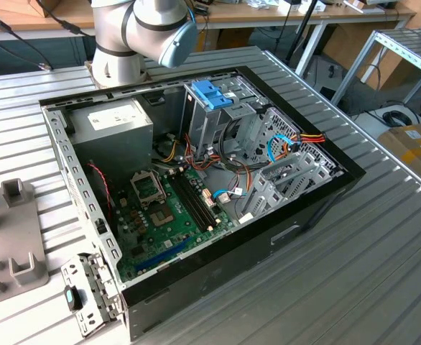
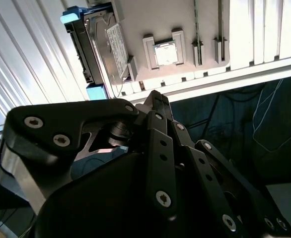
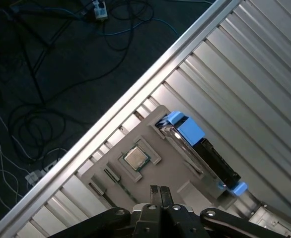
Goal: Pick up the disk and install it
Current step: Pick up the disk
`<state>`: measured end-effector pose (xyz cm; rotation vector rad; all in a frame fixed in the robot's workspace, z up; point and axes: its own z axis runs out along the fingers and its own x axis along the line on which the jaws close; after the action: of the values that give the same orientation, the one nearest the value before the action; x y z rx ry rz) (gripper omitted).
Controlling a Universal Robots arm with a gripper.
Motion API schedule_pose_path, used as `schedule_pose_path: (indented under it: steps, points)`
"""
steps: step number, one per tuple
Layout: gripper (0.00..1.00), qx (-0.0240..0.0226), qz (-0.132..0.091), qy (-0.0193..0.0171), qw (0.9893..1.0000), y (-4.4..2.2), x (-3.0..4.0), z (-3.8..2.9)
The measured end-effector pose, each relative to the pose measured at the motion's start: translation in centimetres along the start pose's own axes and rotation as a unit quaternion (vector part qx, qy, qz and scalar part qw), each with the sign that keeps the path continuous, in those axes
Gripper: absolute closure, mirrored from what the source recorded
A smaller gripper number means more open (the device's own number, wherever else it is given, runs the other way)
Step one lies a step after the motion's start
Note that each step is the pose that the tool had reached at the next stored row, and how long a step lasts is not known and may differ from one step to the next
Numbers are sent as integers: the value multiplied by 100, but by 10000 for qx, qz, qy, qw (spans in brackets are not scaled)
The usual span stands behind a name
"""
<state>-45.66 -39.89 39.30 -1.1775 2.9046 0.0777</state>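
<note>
The exterior view looked steeply down, from fairly near, onto the open case [image 1: 218, 180] on the table [image 1: 383, 251], with the arm's base [image 1: 117, 43] beyond the case. Both wrist views looked past the gripper [image 2: 155, 96] [image 3: 160, 191], close in the foreground, onto a plate [image 2: 155, 20] [image 3: 170, 158] farther off. They shared that plate, the disk [image 2: 116, 44] [image 3: 207, 151] on it, the table's edge and the floor beyond.
</note>
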Motion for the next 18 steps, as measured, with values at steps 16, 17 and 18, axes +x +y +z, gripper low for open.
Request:
schedule_pose_path:
  steps: [16, 17, 18]
  points:
    - [90, -8, -318, 14, 9995, 0, 0, 0]
    - [90, -8, -346, 15, 9994, 0, 0, 0]
    - [90, -9, -377, 16, 9993, 0, 0, 0]
